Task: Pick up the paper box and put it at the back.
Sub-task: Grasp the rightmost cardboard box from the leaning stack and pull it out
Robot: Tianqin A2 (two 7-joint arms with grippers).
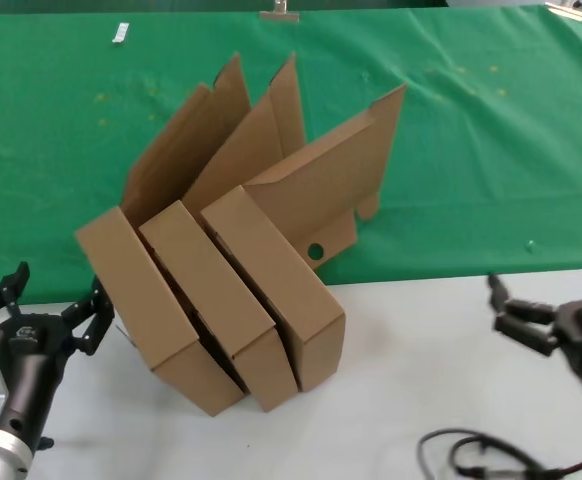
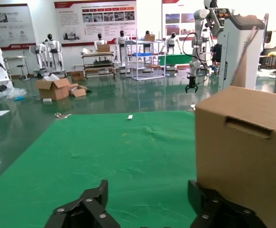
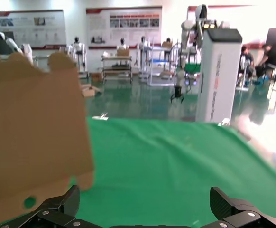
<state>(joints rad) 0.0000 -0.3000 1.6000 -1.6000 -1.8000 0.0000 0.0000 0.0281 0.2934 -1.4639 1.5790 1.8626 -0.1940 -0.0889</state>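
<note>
Three alike brown paper boxes stand side by side with lids raised, straddling the edge between white table and green cloth: left, middle, right, whose side flap has a round hole. My left gripper is open and empty, raised above the white surface just left of the left box; in the left wrist view that box sits right beside one finger. My right gripper is open and empty, well right of the boxes; the right wrist view shows the holed flap to one side.
The green cloth with faint yellow specks spreads behind the boxes to the table's far edge. The white surface lies in front. A black cable loops at the front right. A small white piece lies at the back left.
</note>
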